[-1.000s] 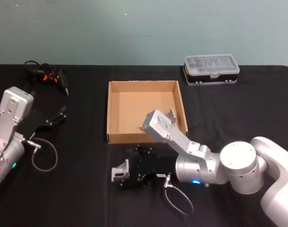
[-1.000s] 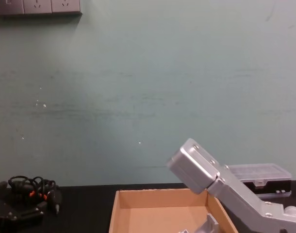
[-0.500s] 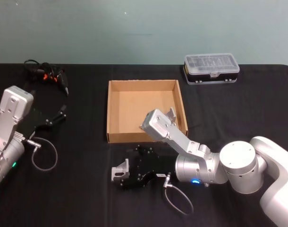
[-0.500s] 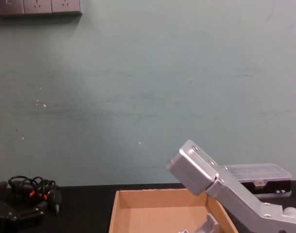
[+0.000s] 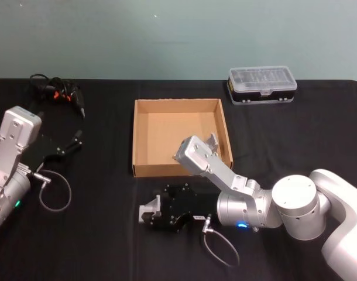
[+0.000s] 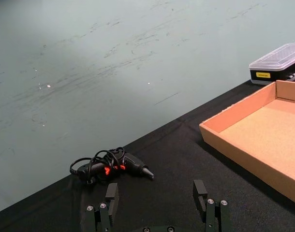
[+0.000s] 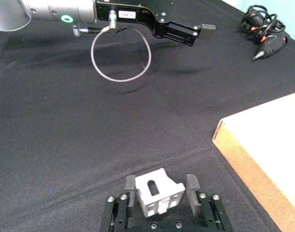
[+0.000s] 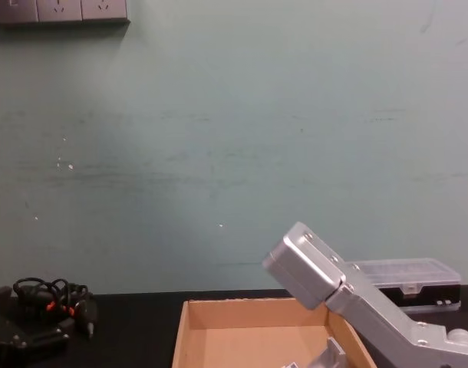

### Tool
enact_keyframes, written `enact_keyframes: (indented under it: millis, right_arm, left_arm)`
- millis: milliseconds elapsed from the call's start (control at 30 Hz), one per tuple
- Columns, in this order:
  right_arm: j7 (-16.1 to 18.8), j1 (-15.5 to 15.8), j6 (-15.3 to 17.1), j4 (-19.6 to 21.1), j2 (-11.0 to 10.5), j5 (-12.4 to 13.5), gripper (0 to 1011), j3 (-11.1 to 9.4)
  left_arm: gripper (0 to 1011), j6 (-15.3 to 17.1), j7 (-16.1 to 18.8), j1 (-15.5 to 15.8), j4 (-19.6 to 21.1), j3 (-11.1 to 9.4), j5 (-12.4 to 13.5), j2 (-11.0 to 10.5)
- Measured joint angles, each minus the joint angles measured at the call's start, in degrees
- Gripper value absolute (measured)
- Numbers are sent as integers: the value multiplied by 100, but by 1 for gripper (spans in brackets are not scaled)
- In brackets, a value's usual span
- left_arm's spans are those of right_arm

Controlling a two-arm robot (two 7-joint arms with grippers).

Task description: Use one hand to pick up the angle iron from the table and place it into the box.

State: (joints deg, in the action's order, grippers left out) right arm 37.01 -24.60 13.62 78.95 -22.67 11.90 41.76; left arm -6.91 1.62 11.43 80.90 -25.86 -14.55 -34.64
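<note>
Scuffed pale green wall (image 8: pixel 219 115) at the back, with a row of sockets (image 8: pixel 61 11) high on the left of the chest view. Below it, flat black desk (image 5: pixel 96 246), reaching from edge to edge of the head view. Near the middle of the desk, shallow cardboard box (image 5: pixel 133 140), open on top, with grey metal pieces inside. Beyond the box's far right corner, close to the wall, clear-lidded plastic case (image 5: pixel 262 85). At the far left, glue gun with tangled cord (image 5: pixel 58 93).

Just in front of the box's near wall, right pincer (image 7: pixel 161 184), low over the desk, closing on the angle iron (image 7: pixel 157 197) between its two fingers, one on each side of the grey piece. Touching the desk or just above it: cannot tell. Outside the box, apart from its wall. Right arm (image 5: pixel 225 175) bent, with its silver elbow raised over the box's near right corner.

On the left of the desk, left pincer (image 6: pixel 156 193), fingers spread with nothing between them, pointed toward the glue gun, well apart from the box. Beside it, loop of grey cable (image 7: pixel 119 80).
</note>
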Motion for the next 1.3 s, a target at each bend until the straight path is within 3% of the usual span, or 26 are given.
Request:
enact_keyframes:
  millis: [233,467,667,1033,1200,1300]
  right_arm:
    - [-3,22,-23,4,-5,19,499,-12]
    - [-33,66,-36,45,-15,33,497,-34]
    - [-138,198,-44,327,-109,111,496,-156]
    - [-633,707,-54,1299,-523,380,496,-776]
    - [-958,1041,-110,1726,-726,575,496,-1254]
    - [-1048,1138,-129,1824,-767,635,496,-1403]
  left_arm:
    - [1011,0,0,0,0,0,0,0]
    - [1011,0,0,0,0,0,0,0]
    - [1011,0,0,0,0,0,0,0]
    - [1011,0,0,0,0,0,0,0]
    - [1011,0,0,0,0,0,0,0]
    - [1011,0,0,0,0,0,0,0]
